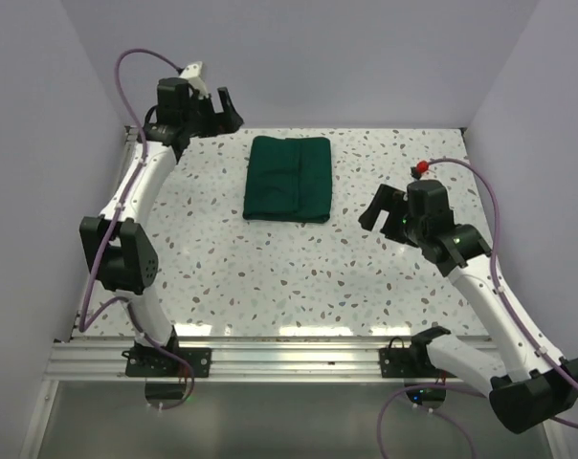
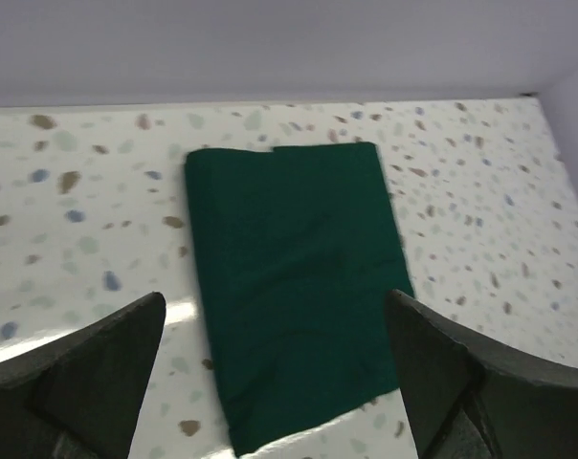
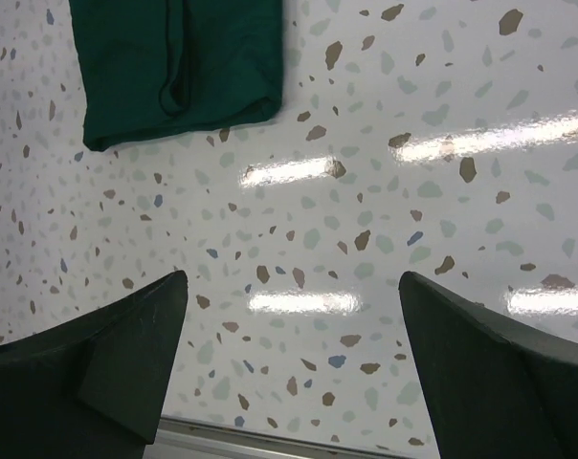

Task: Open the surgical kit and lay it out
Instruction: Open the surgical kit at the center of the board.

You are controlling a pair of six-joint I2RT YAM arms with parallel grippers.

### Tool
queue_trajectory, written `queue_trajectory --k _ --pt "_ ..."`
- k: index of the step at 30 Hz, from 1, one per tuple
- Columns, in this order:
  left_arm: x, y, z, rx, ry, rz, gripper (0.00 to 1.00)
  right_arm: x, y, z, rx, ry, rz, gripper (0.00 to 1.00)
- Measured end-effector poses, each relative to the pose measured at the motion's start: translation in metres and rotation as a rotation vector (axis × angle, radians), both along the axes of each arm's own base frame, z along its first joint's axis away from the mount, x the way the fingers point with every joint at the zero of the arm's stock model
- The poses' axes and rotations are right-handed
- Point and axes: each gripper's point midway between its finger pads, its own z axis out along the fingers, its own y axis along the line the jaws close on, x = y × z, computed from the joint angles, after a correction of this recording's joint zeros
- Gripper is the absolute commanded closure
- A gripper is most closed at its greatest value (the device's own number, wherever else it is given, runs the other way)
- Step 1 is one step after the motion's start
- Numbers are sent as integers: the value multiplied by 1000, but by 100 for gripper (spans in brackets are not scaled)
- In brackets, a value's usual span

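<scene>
The surgical kit point(image 1: 289, 179) is a folded dark green cloth bundle lying flat at the back middle of the table. It also shows in the left wrist view point(image 2: 294, 282) and at the top left of the right wrist view point(image 3: 179, 62). The steel tray and instruments are hidden. My left gripper point(image 1: 223, 110) is open and empty, raised at the back left, apart from the bundle. My right gripper point(image 1: 387, 212) is open and empty, to the right of the bundle and apart from it.
The speckled white table point(image 1: 299, 277) is closed in by pale walls at the back and both sides. A metal rail point(image 1: 270, 359) runs along the near edge by the arm bases.
</scene>
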Motion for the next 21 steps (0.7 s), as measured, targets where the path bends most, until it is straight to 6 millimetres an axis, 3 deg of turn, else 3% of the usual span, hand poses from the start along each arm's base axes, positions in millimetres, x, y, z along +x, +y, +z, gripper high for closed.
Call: queue_trajectory --k 4,6,10,13,15,17,21 --pt "-17 -78 -7 -100 27 -209 0 -12 -5 0 0 -20 0 4" --pt "-21 -107 -23 -85 70 -245 0 -17 -9 2 -2 -30 -1 4" --pt "-14 -189 -62 46 126 -296 0 -27 -17 7 -17 -50 -11 4" --pt "-29 -245 -98 169 169 -318 0 -33 -23 10 -36 -64 -18 3" --pt "-51 -267 -123 248 209 -332 0 -36 -26 10 -52 -65 -20 3" --pt "-68 -275 -143 313 251 -338 0 -39 -31 7 -78 -58 -20 3" --pt "-76 -261 -166 405 301 -284 0 -43 -37 5 -116 -51 -16 2"
